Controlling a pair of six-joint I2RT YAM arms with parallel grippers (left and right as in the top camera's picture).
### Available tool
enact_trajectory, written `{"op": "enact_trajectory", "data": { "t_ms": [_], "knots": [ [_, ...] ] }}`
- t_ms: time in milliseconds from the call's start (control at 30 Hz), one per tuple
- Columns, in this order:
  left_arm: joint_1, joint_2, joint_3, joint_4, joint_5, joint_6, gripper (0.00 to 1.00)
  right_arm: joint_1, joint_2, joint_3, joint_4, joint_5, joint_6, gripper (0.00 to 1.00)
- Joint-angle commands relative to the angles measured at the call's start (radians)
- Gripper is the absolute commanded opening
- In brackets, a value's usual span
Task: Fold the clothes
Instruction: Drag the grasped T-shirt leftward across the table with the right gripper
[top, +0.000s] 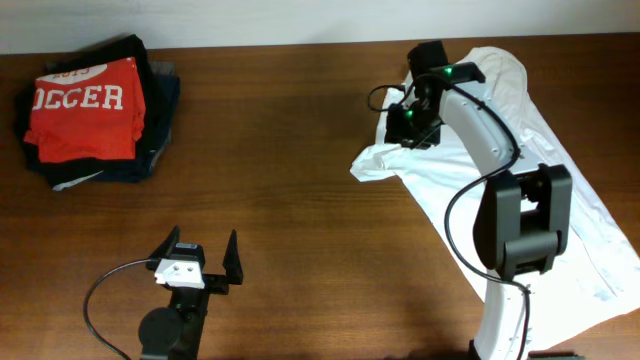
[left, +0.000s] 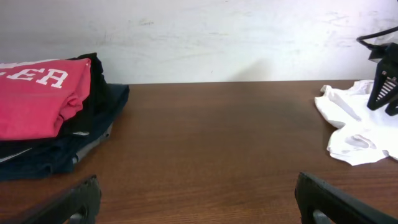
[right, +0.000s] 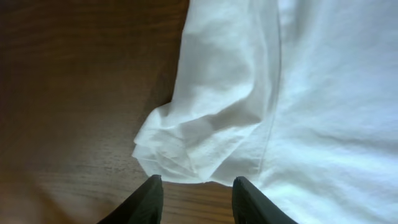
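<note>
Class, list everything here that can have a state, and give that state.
white T-shirt, unfolded, rumpled, one sleeve bunched
red shirt, folded, on top of the pile
dark navy garments, folded, stacked
left gripper, jaws open, empty
right gripper, jaws parted, empty, over the sleeve

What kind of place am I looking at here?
Probably an indoor robotics test bench: a wooden table against a plain white wall, a robot arm over a white T-shirt, and a stack of folded clothes.

T-shirt (top: 600, 230) cropped at right, red shirt (top: 85, 125) lettering half-hidden
</note>
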Motion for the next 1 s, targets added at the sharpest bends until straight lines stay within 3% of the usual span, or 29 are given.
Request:
{"op": "enact_trajectory", "data": {
  "t_ms": [0, 100, 300, 400, 500, 633, 700, 967],
  "knots": [
    [0.000, -0.004, -0.006, -0.001, 0.003, 0.019, 1.00, 0.016, 0.011, -0.010, 0.006, 0.071, 0.087, 0.36],
    [0.000, -0.004, -0.006, -0.001, 0.003, 0.019, 0.99, 0.077, 0.066, -0.075, 0.124, 0.061, 0.112, 0.34],
    [0.000, -0.004, -0.006, -0.001, 0.003, 0.019, 0.99, 0.107, 0.088, -0.076, 0.156, 0.208, 0.171, 0.36],
    [0.000, -0.004, -0.006, -0.001, 0.003, 0.019, 0.99, 0.105, 0.082, 0.000, 0.113, 0.256, 0.102, 0.43],
    [0.000, -0.004, -0.006, -0.001, 0.003, 0.019, 0.99, 0.108, 0.083, 0.007, 0.037, 0.351, 0.103, 0.42],
    [0.000, -0.004, -0.006, -0.001, 0.003, 0.019, 0.99, 0.109, 0.084, -0.107, 0.106, 0.346, 0.103, 0.42],
    [0.000, -0.004, -0.006, -0.001, 0.003, 0.019, 0.99, 0.109, 0.084, -0.130, 0.153, 0.254, 0.103, 0.42],
    [0.000, -0.004, -0.006, -0.001, 0.003, 0.019, 0.99, 0.066, 0.082, 0.038, 0.004, 0.243, 0.104, 0.42]
  ]
}}
